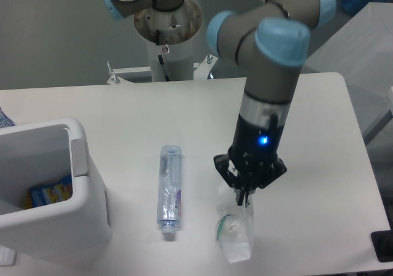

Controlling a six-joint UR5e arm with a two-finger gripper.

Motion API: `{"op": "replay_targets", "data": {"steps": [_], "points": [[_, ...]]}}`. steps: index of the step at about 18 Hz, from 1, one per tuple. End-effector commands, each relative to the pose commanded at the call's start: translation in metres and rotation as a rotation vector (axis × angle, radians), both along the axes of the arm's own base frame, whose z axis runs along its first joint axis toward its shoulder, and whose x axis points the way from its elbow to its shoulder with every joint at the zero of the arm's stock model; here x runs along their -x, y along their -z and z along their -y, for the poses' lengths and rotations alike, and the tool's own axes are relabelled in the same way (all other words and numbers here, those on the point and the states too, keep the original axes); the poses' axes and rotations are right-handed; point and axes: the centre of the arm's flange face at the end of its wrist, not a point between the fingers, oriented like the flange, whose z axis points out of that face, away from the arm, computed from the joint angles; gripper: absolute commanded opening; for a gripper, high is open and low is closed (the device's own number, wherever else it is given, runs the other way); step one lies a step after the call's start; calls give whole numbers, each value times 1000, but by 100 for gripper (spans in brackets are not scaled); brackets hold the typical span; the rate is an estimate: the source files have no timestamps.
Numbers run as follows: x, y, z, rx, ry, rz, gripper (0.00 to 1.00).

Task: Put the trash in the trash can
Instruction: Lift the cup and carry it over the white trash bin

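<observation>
Camera view shows the gripper pinching the wrapper, lifted right of the bottle; next, carry it to the bin.

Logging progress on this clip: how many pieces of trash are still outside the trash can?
2: the crushed bottle lies on the table right of the trash can; the crumpled wrapper hangs in the gripper, jaws shut on it.

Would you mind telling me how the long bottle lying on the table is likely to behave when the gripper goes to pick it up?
The bottle looks clear, empty and crushed, so it is probably very light and may buckle further under the fingers. It lies on its side on the smooth table, so a nudge could well roll or slide it. Its glossy plastic may be slippery.
</observation>
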Motion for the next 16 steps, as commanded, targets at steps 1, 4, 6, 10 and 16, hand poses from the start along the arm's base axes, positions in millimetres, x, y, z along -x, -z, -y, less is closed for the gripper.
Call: {"op": "replay_targets", "data": {"steps": [1, 4, 6, 10, 16], "points": [[-9, -12, 0, -18, -15, 8, 0], [-44, -44, -7, -58, -21, 14, 0], [-73, -64, -11, -81, 2, 4, 0], [-132, -80, -29, -96, 91, -14, 0], [-230, -64, -65, -70, 327, -63, 0]]}}
